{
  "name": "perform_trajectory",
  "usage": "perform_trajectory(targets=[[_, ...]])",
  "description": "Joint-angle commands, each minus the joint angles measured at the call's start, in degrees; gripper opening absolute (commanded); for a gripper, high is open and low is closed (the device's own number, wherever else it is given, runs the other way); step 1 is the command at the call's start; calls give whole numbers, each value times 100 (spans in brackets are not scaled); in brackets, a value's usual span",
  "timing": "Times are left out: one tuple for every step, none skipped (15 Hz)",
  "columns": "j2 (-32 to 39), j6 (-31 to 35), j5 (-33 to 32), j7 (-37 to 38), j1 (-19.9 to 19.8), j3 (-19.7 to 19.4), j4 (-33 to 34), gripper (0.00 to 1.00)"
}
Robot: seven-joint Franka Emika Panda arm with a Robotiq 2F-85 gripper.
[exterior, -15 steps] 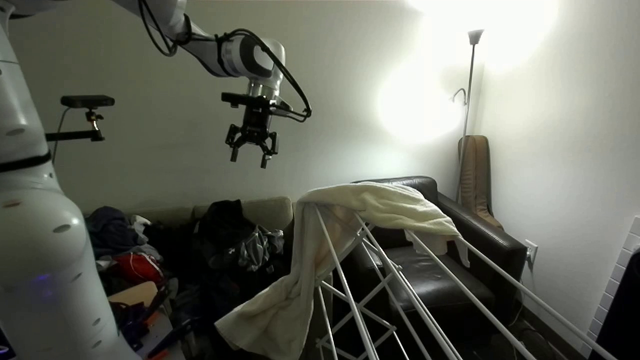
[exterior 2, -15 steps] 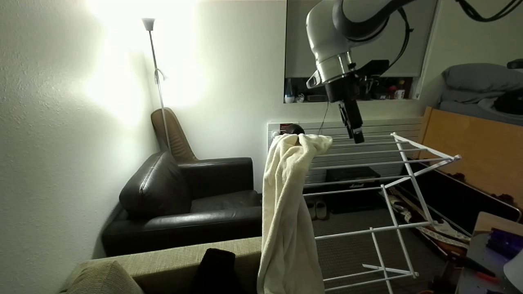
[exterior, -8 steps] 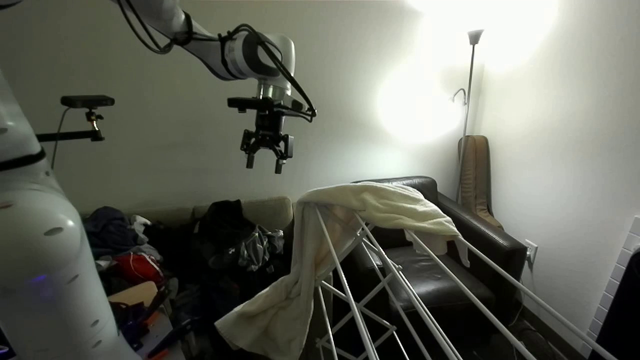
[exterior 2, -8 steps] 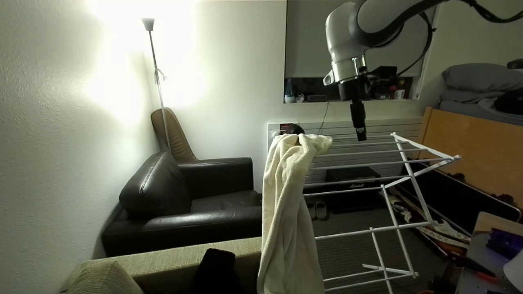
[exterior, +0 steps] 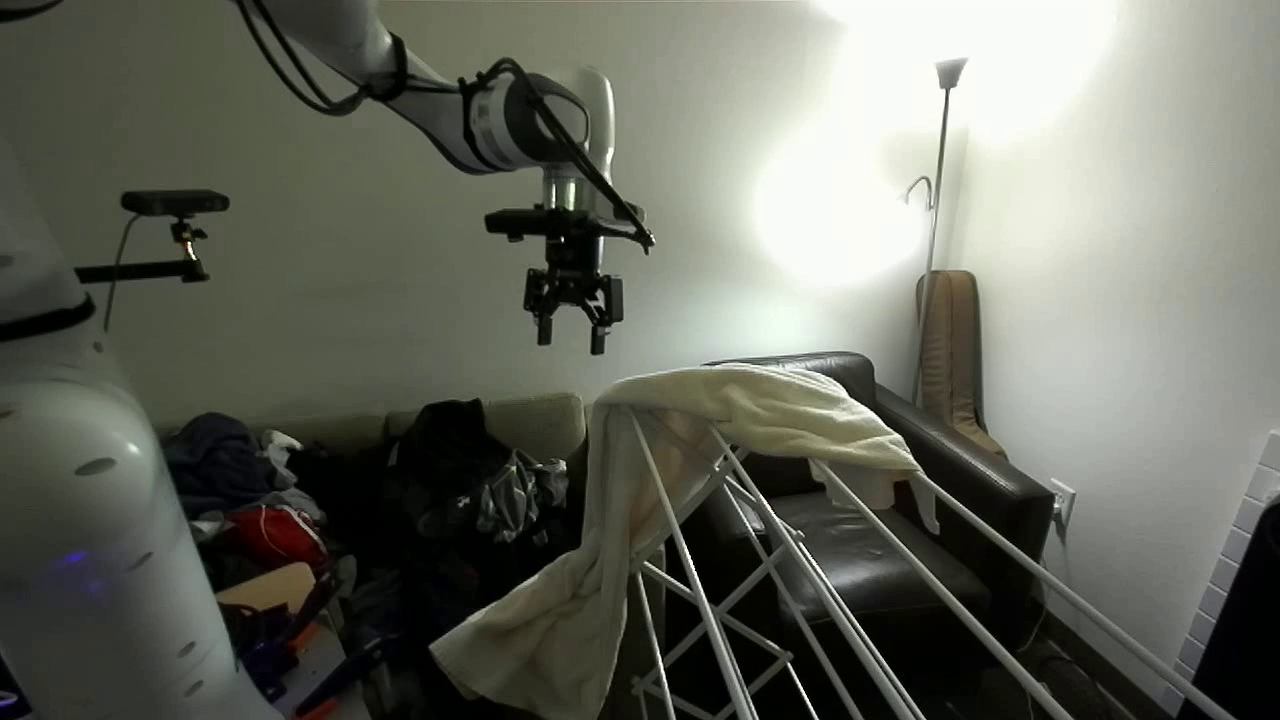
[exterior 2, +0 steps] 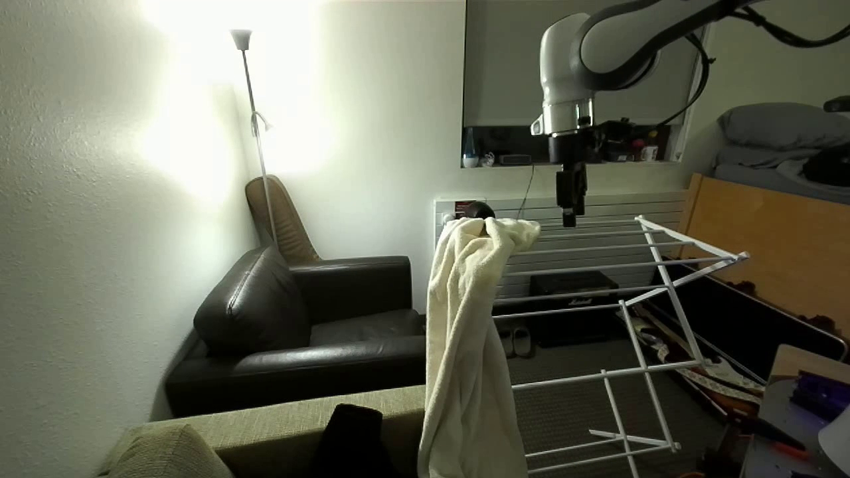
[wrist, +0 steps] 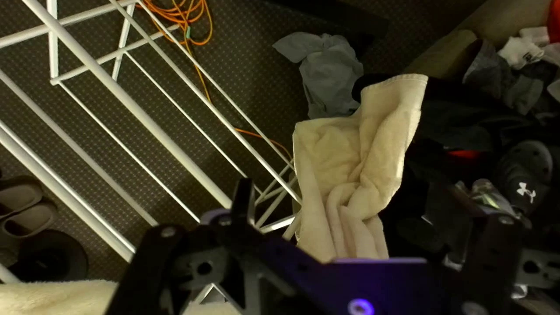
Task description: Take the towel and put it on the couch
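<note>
Item: towel (exterior: 615,480), cream, draped over one end of white drying rack (exterior 2: 643,369); judged not yet picked up. Long axis & bearing: in an exterior view the top fold (exterior: 770,405) runs approx. left–right, lying right of & lower than the end effector (exterior: 571,341); in an exterior view the hanging tail (exterior 2: 465,345) drops steeply, left of & below it. End effector: jaws apart, nothing held, no contact w/ towel; exact ht. above fold can't be told. Jaw spread looks approx. in line w/ fold; a quarter-turn may be req'd. Next, prob.: shift across to fold, then descend. Risk: catching rack rods along w/ cloth. Dest.: green-beige couch (exterior 2: 285,417) or dark leather armchair (exterior 2: 285,364); can't tell which is meant.
</note>
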Motion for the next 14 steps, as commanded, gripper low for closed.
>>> perform_trajectory(targets=[[107, 509, -65, 350, -120, -34, -37, 100], [154, 612, -43, 414, -152, -58, -19, 100], [192, 722, -39, 483, -174, -82, -14, 100], [237, 819, -51, 564, -200, -108, -1, 100], [289, 908, -34, 635, -228, -136, 18, 100], [329, 975, -19, 717, -252, -170, 39, 100], [362, 1043, 9, 795, -277, -202, 51, 100], [394, 1088, 36, 850, -309, -231, 68, 100], [430, 1110, 71, 911, -342, -270, 96, 100], [472, 1126, 94, 945, -380, -313, 132, 100], [502, 1123, 114, 963, -413, -347, 166, 100], [509, 1083, 97, 926, -433, -372, 195, 100], [461, 1045, 103, 877, -431, -363, 156, 100], [473, 1024, 20, 815, -421, -357, 158, 100]])
